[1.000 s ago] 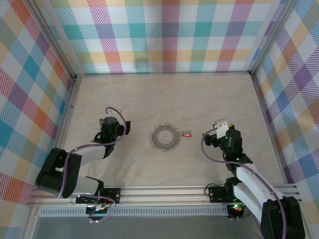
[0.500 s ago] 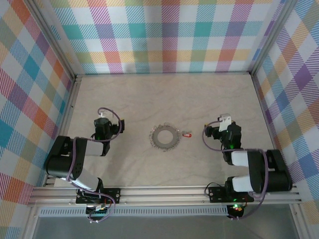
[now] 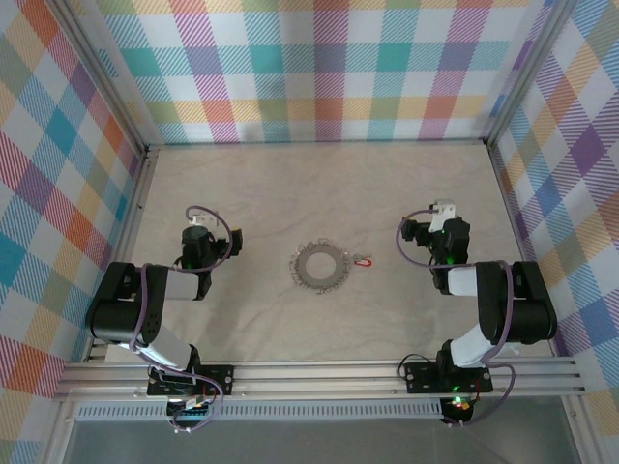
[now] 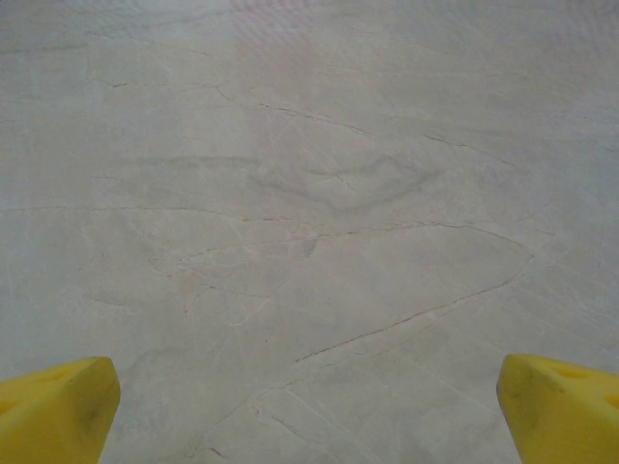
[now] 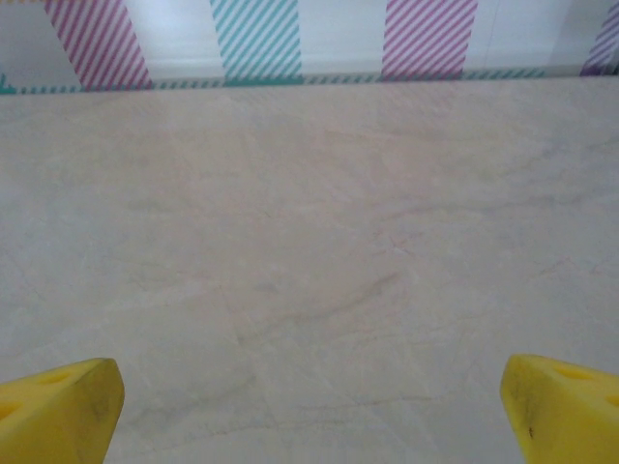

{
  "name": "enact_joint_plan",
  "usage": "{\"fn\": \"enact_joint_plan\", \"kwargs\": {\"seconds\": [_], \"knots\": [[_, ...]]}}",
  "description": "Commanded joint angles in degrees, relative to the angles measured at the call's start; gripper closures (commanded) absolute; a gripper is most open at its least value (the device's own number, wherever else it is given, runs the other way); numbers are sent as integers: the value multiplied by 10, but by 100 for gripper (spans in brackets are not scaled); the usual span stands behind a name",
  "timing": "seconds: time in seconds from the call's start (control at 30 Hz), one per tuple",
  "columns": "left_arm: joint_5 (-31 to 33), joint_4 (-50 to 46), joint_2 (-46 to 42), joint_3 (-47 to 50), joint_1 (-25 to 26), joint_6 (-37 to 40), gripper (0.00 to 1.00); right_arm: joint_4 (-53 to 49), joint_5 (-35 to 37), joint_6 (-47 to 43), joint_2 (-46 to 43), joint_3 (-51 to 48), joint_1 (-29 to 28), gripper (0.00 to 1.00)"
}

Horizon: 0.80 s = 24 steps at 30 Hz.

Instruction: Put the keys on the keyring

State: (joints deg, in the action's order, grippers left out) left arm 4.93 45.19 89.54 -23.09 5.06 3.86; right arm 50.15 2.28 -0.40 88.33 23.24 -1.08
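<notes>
quick status from my side: my left pincer (image 4: 308,411) is spread wide, its yellow tips (image 4: 53,406) sitting in the two bottom corners of the wrist cam with bare beige table between them. Same story for my right pincer (image 5: 309,411): jaws wide apart, gripping nothing. Its cam looks across the table towards a strip of the checked wall (image 5: 261,39) on the far side

from the overhead cam the keyring (image 3: 320,268) lies flat around the middle of the table (image 3: 290,184). It's a greyish ring with little metal bits fringing it all round and a hollow centre. The key (image 3: 364,260), a tiny thing with a red head, lies just beside the ring on its right, out at the fringe. Can't tell if it's actually touching the ring, it's too small to make out

my left pincer sits well off to the left of the ring and my right pincer well off to the right of the key, both a touch farther back than them. My left arm (image 3: 131,314) and right arm (image 3: 508,309) are folded up close to the rail (image 3: 319,372) at the near edge
</notes>
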Motion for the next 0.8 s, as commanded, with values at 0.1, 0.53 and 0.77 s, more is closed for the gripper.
{"fn": "enact_joint_plan", "kwargs": {"seconds": [0.1, 0.53, 0.77], "knots": [[-11, 10, 2, -11, -7, -8, 0, -18, -14, 10, -4, -1, 3, 0], [-10, 10, 2, -10, -7, -9, 0, -22, -16, 11, -3, 2, 3, 0], [-10, 10, 2, -10, -7, -9, 0, -18, -17, 9, -4, 0, 3, 0]]}}
